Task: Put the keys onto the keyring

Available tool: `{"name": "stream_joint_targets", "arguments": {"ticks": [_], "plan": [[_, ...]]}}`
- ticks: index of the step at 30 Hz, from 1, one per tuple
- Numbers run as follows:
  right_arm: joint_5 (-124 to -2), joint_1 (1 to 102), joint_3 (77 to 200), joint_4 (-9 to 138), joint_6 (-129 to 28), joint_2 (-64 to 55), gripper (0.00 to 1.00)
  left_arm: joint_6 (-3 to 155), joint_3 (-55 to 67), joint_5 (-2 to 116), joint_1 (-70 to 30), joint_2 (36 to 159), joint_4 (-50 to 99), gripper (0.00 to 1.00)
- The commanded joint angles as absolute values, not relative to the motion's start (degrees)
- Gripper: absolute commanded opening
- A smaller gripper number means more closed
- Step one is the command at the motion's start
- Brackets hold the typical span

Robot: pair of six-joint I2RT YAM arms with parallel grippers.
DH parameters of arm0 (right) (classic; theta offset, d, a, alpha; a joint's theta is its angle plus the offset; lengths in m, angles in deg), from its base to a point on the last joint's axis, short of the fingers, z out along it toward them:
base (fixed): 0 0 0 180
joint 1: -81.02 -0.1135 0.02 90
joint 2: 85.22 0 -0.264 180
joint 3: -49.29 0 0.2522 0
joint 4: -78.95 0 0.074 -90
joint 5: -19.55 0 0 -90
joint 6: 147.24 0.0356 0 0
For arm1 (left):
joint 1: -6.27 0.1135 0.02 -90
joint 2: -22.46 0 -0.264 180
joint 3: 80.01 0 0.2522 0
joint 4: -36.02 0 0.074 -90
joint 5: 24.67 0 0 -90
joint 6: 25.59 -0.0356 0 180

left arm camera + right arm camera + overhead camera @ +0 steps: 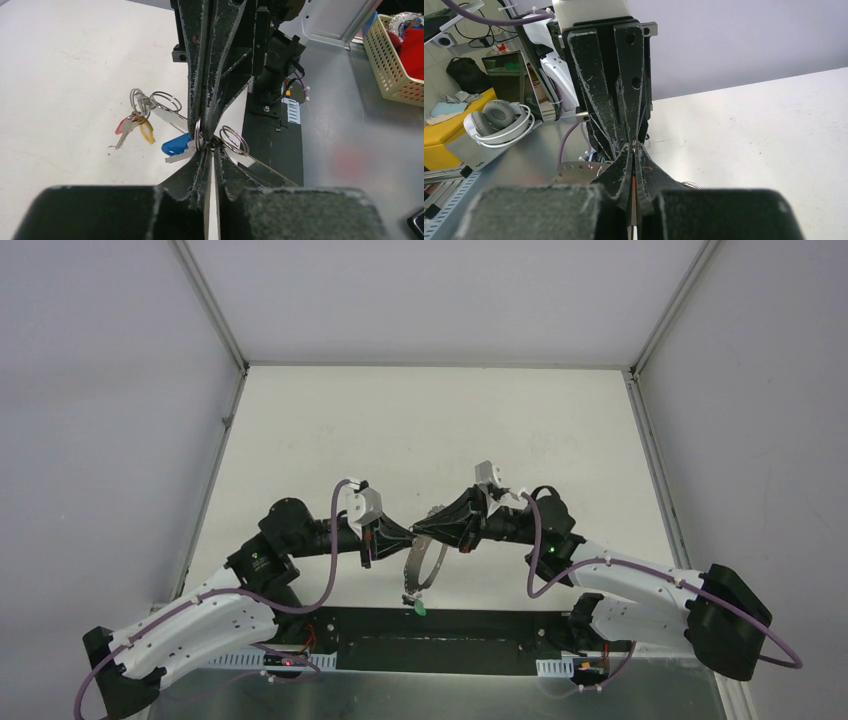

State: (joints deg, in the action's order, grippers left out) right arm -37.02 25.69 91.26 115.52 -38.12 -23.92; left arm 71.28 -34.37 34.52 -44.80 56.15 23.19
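Note:
Both arms meet tip to tip above the table's near middle. The keyring (428, 566), a thin grey hoop, hangs below them with a green-tagged key (421, 608) at its bottom. My left gripper (210, 146) is shut on the hoop's band (172, 118). My right gripper (633, 146) is shut and comes down from the top of the left wrist view. Its fingers (200, 90) pinch a silver split ring (199, 137) with a blue-tagged key (176, 145) beside it. Red- and yellow-tagged keys (131, 125) dangle further left. A second split ring (234, 140) stands free on the right.
A black base plate (430, 640) runs along the near edge under the hoop. A yellow basket (395, 65) sits off the table to the right of it. White headphones (499, 120) and a perforated metal strip (574, 172) lie beyond the table's edge.

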Motion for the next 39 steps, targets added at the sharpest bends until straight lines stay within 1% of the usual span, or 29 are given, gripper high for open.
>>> {"name": "stream_joint_targets", "arguments": {"ticks": [1, 4, 6, 8, 12, 18, 27, 29, 32, 36, 39], "plan": [[-39.3, 24.9, 90.4, 116.8, -39.5, -25.9, 0.0, 67.6, -31.4, 30.5, -45.5, 54.6, 24.8, 0.1], [-40.1, 24.8, 90.1, 115.9, -40.1, -27.1, 0.0, 64.4, -29.4, 31.4, -45.5, 52.4, 18.2, 0.26], [-40.1, 24.9, 89.9, 115.4, -40.5, -27.6, 0.0, 62.1, -28.3, 32.7, -45.5, 50.8, 14.5, 0.33], [-39.8, 24.9, 89.8, 115.1, -40.6, -27.7, 0.0, 60.7, -27.4, 34.3, -45.5, 49.4, 11.9, 0.4], [-39.0, 24.9, 89.7, 115.1, -40.5, -27.7, 0.0, 59.6, -25.8, 37.5, -45.5, 47.8, 8.4, 0.49], [-38.6, 24.9, 89.7, 115.0, -40.4, -28.0, 0.0, 62.5, -23.1, 41.3, -45.4, 50.2, 6.0, 0.49], [-38.5, 24.9, 90.2, 115.0, -40.4, -28.0, 0.0, 66.5, -20.8, 35.6, -45.5, 58.3, 6.4, 0.32], [-38.5, 24.8, 90.4, 115.0, -40.4, -28.0, 0.0, 67.0, -20.9, 35.2, -45.5, 59.3, 6.8, 0.31], [-38.3, 24.9, 90.5, 115.0, -40.4, -28.0, 0.0, 67.2, -21.5, 35.9, -45.5, 59.8, 7.8, 0.3], [-38.1, 24.8, 90.6, 115.0, -40.3, -28.0, 0.0, 67.7, -22.6, 38.8, -45.5, 59.6, 8.6, 0.32], [-38.6, 24.9, 90.5, 115.0, -40.4, -28.0, 0.0, 67.9, -23.4, 37.5, -45.5, 59.7, 10.8, 0.28]]}}
